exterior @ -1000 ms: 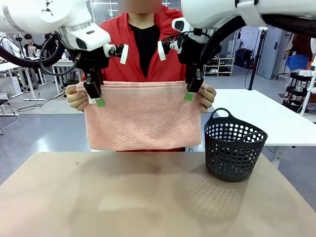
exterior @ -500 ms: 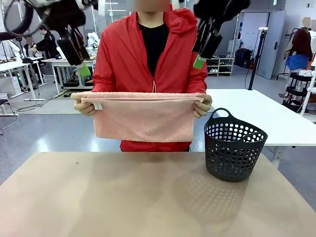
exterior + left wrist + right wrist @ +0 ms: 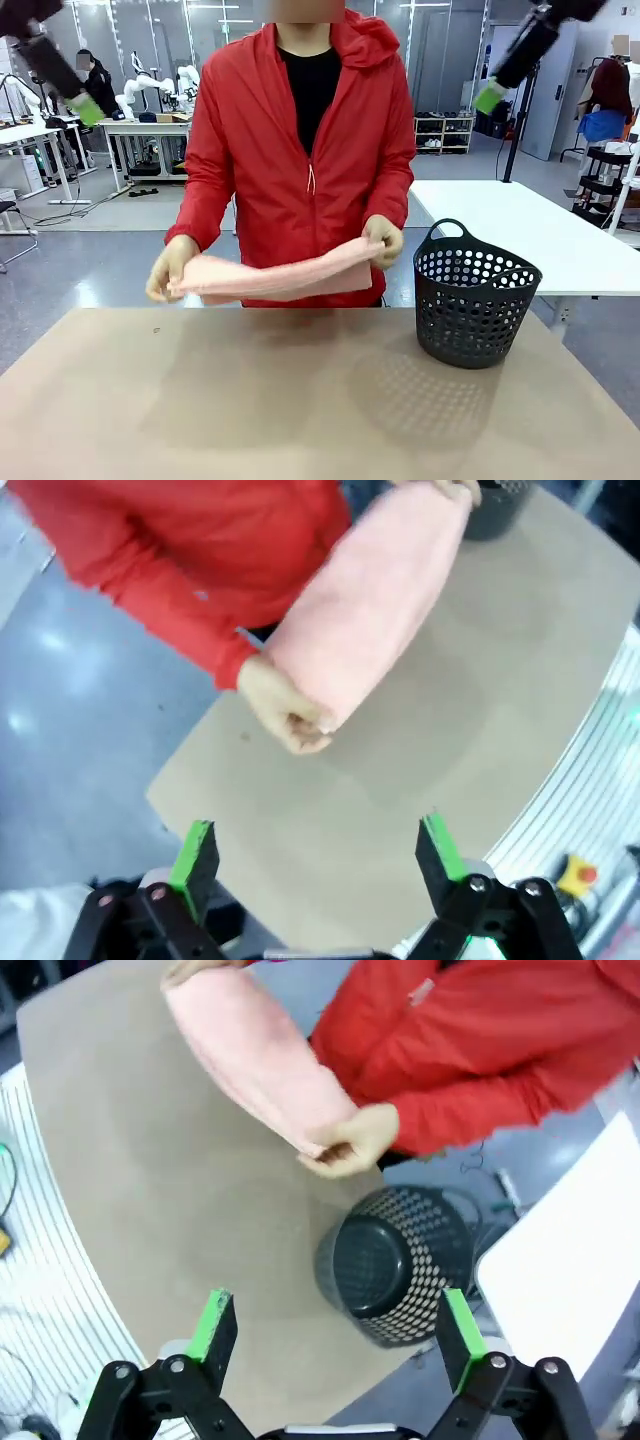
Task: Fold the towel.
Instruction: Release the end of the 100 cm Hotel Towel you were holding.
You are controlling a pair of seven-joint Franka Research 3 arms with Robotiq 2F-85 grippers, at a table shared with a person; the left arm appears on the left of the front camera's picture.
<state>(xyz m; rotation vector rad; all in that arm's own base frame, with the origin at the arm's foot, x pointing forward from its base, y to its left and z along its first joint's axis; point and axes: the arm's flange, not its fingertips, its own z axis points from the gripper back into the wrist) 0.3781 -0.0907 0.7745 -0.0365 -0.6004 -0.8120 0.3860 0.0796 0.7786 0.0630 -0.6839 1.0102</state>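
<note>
A person in a red jacket holds the salmon-pink towel (image 3: 280,277) folded and nearly flat, one hand at each end, just above the table's far edge. My left gripper (image 3: 82,103) is raised high at the upper left, far from the towel. My right gripper (image 3: 492,95) is raised high at the upper right. The left wrist view looks down past open, empty fingers (image 3: 195,855) onto the towel (image 3: 370,590) and a hand (image 3: 290,708). The right gripper (image 3: 338,1327) in its wrist view is also open and empty above the towel (image 3: 255,1055).
A dark perforated basket (image 3: 475,297) stands on the right of the brown table (image 3: 300,400); in the right wrist view the basket (image 3: 395,1260) sits below the person's hand (image 3: 350,1142). A white table (image 3: 540,235) stands behind the basket.
Both grippers let go of the towel's top corners, opened wide and rose up and outward. The person lowered the hanging towel and folded it to a flat bundle.
</note>
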